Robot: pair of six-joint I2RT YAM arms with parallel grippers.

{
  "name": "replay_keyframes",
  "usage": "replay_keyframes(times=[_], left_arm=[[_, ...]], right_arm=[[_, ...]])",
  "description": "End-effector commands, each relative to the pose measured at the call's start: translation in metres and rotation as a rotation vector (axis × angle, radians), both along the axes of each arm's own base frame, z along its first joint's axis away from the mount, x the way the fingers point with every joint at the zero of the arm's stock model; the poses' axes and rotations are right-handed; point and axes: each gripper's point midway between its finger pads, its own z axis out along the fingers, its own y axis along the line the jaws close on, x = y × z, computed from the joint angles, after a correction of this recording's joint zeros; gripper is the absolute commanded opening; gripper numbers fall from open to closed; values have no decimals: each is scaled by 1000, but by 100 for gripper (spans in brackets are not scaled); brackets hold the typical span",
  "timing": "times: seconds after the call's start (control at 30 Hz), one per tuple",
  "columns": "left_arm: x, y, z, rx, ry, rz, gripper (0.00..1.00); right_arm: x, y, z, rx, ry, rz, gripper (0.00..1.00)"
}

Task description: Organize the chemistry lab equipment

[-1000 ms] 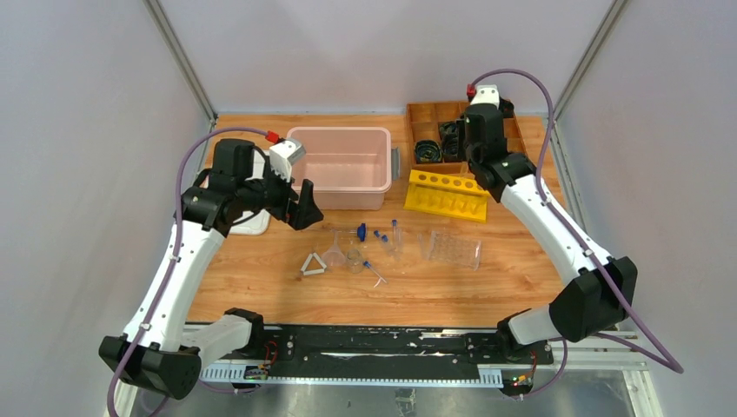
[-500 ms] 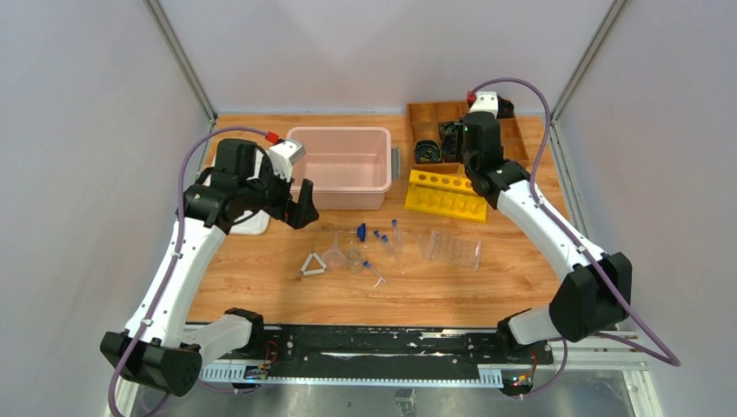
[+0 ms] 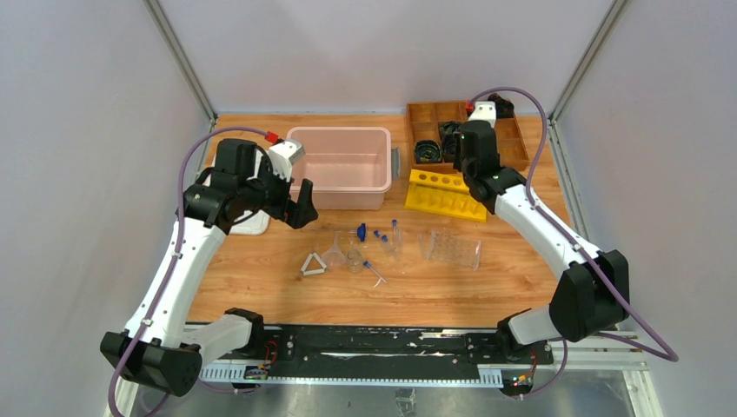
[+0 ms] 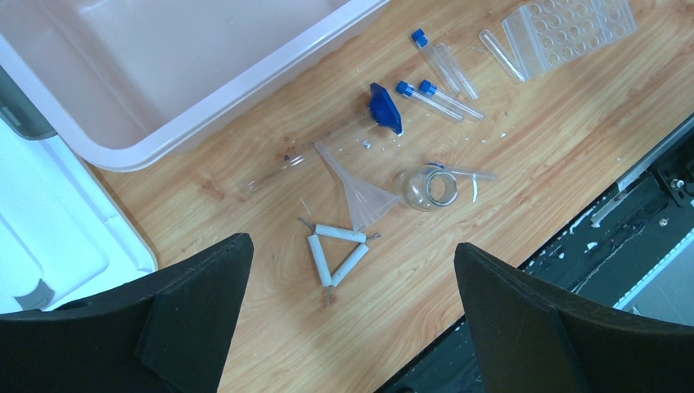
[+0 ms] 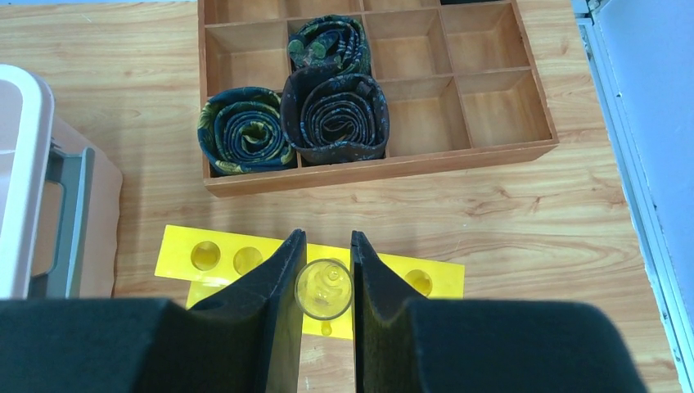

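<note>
My right gripper (image 5: 327,237) is shut on a clear tube (image 5: 324,288), seen end-on and held upright over the yellow rack (image 5: 438,278), (image 3: 445,195). My left gripper (image 4: 352,246) is open and empty, high above the white triangle (image 4: 331,252). Beside the triangle lie a clear funnel (image 4: 360,196) and a small clear jar (image 4: 430,188). Blue-capped tubes (image 4: 438,98) lie further on, with a clear tube rack (image 4: 569,24) beyond them. In the top view the triangle (image 3: 313,264), funnel (image 3: 335,254), tubes (image 3: 382,236) and clear rack (image 3: 452,248) sit mid-table.
A pink bin (image 3: 341,186) stands at the back centre. A white tray (image 4: 49,221) lies left of it. A wooden divided tray (image 5: 499,151) at the back right holds four dark bundles (image 5: 335,115). A clear measuring cylinder with a blue base (image 4: 385,106) lies by the funnel.
My right arm has shifted a little down toward the yellow rack with the tube in its jaws. My left arm has not moved.
</note>
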Motion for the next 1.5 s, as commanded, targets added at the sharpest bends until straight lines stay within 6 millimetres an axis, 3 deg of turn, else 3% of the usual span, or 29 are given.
replay_keyframes(times=[0.0, 0.3, 0.63, 0.87, 1.07, 1.2, 1.37, 1.47], left_arm=[[-1, 1, 9, 3, -36, -2, 100], [-3, 3, 10, 9, -49, -1, 100], [-5, 2, 12, -5, -46, 5, 100], [-5, 3, 12, -2, -49, 5, 100], [-4, -3, 11, -22, -30, -12, 100], [-2, -4, 15, -26, -39, -15, 100], [-1, -1, 17, -16, -51, -6, 100], [-3, -2, 17, -18, -61, -18, 100]], right_arm=[[-2, -8, 1, 29, -24, -36, 0], [-2, -5, -20, 46, 10, -40, 0], [-5, -5, -34, 60, 24, -42, 16], [-7, -7, -29, 45, 48, -57, 24], [-18, -9, -29, 69, 63, -66, 44], [-25, -9, -19, 97, 37, -59, 56], [-30, -7, 16, 134, -2, -71, 64], [-40, 13, 33, 105, 3, -62, 65]])
